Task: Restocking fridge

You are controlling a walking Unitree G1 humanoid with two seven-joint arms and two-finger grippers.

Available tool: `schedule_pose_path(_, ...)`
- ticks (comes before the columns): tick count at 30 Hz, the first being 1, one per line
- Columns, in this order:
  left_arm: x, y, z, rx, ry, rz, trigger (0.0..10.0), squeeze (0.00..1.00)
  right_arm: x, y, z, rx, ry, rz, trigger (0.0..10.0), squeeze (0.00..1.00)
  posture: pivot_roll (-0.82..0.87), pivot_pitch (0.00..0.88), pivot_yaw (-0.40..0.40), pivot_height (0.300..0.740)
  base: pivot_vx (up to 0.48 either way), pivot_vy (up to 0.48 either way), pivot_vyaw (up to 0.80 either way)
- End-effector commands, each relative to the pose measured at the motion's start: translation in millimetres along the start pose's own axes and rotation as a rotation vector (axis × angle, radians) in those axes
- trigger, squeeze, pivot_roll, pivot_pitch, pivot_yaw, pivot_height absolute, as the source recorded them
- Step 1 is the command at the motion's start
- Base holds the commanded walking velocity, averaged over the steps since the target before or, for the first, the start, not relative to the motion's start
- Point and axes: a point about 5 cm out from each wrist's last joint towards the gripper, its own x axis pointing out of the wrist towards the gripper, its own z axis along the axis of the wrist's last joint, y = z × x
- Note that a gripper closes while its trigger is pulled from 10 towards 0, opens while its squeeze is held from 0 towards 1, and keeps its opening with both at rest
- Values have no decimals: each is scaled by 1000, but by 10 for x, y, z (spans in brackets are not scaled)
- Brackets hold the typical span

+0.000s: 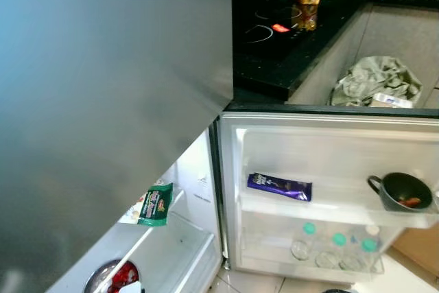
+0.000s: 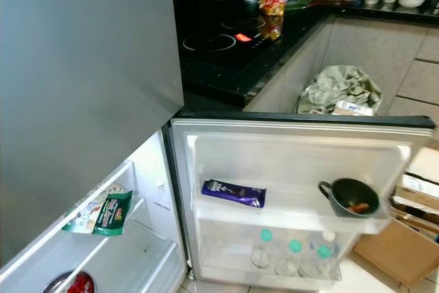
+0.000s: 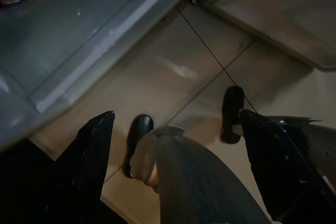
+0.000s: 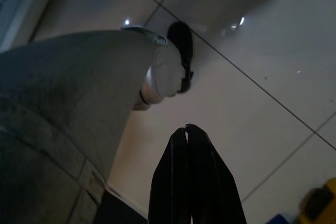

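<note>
With the left end effector (image 3: 173, 124) released and the right end effector (image 4: 187, 129) clenched empty, both idle above the floor, the purple chocolate bar (image 1: 279, 186) on the open white fridge door's (image 1: 329, 135) shelf could be knocked off by a careless reach.

You can't read any text here, print on the purple chocolate bar (image 1: 279, 186) and green packet (image 1: 156, 205) too blurred.

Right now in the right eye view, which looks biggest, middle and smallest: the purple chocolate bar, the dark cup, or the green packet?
1. Purple chocolate bar, the smallest, lying on the door shelf.
2. Dark cup and green packet look about alike, so I won't rank them.
</note>
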Motion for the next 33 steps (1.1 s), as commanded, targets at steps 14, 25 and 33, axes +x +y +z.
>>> schedule_pose_path(14,-29,37,-96,-16,30,23,10000,0,-21,-74,-25,-26,22,-16,10000,0,-76,0,-16,740,-449,0,0)
schedule_pose_path(25,-21,10,-93,-21,26,17,10000,0,-17,-54,-30,-35,26,-7,10000,0,-86,0,-11,740,-460,0,0)
schedule_pose_path(33,-17,3,-87,-23,22,19,10000,0,-15,-51,-25,-36,25,-5,10000,0,-93,0,-12,740,-458,0,0)
